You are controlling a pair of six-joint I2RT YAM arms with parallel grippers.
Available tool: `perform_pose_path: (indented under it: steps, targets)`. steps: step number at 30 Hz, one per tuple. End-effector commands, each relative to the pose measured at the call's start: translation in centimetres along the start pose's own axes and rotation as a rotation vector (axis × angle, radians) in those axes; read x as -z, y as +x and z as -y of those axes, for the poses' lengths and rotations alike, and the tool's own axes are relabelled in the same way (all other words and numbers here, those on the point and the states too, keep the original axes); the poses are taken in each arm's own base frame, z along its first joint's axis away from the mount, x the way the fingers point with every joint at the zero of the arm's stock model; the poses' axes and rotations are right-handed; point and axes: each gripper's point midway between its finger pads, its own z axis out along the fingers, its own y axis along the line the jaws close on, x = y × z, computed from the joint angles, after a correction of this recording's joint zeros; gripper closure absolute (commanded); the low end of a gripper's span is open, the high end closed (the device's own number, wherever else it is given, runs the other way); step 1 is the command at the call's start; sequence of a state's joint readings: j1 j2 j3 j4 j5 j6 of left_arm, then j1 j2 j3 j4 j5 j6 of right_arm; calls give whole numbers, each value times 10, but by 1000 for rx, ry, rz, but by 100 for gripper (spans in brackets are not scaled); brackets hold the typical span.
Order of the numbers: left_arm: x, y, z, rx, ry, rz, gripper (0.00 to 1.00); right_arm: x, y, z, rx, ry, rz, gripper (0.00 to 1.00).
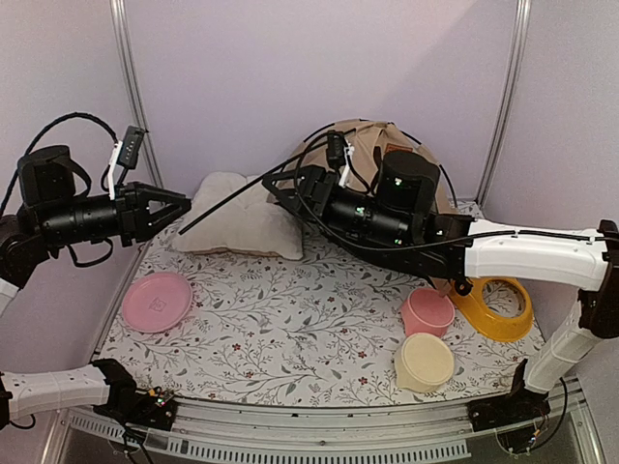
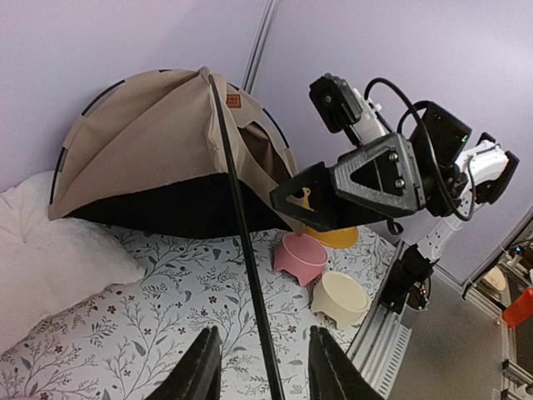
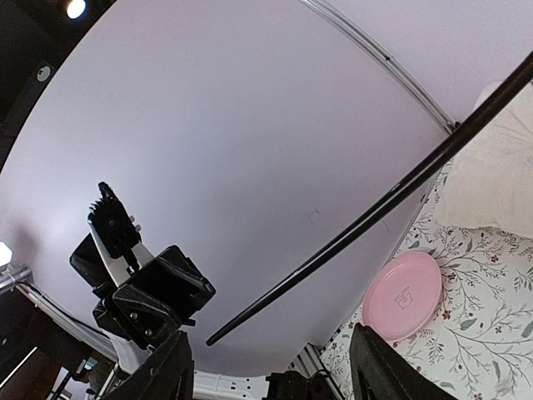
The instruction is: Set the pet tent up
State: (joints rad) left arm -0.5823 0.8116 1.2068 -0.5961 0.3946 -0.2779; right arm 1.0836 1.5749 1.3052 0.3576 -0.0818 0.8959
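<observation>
The tan pet tent (image 1: pixel 372 143) stands half raised at the back of the floral mat, and its brown label (image 2: pixel 233 101) shows near the peak. One thin black pole (image 1: pixel 242 198) sticks out of it toward the left, its free end in the air. In the left wrist view the pole (image 2: pixel 246 250) runs between the fingers of my left gripper (image 2: pixel 262 333), which is open with a gap on each side. My right gripper (image 1: pixel 274 186) hovers by the pole close to the tent. It is open (image 3: pixel 271 333), and the pole (image 3: pixel 375 208) crosses beyond its fingers, untouched.
A cream cushion (image 1: pixel 242 224) lies left of the tent, under the pole. A pink plate (image 1: pixel 157 301) sits front left. A pink bowl (image 1: pixel 427 311), a cream bowl (image 1: pixel 424 361) and a yellow bowl (image 1: pixel 495 307) stand front right. Metal frame posts rise at the back corners.
</observation>
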Motion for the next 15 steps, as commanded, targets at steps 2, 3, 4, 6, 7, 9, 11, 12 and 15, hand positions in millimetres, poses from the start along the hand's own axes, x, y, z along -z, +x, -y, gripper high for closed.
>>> perform_pose_path:
  steps: [2,3,4,6,7,9,11,12,15]
  targets:
    - [-1,27,7,19,47,-106,65,-14,-4,-10,-29,-35,44,35]
    - [-1,30,7,20,47,-117,66,-15,-3,-9,-29,-33,42,36]
    - [-2,32,7,23,47,-128,68,-16,-1,-7,-32,-31,39,38]
    - [-4,37,5,26,40,-143,71,-17,0,-6,-36,-29,36,41]
    - [-4,40,5,25,41,-152,73,-18,0,-5,-36,-29,35,41]
    - [-6,45,5,28,43,-168,75,-18,2,-3,-35,-23,33,41]
    - [-7,47,7,27,50,-175,77,-18,3,0,-35,-14,32,42]
    - [-7,47,8,25,52,-175,78,-18,3,0,-34,-11,32,42]
    - [-9,48,7,20,46,-181,91,-18,3,1,-34,-9,32,43]
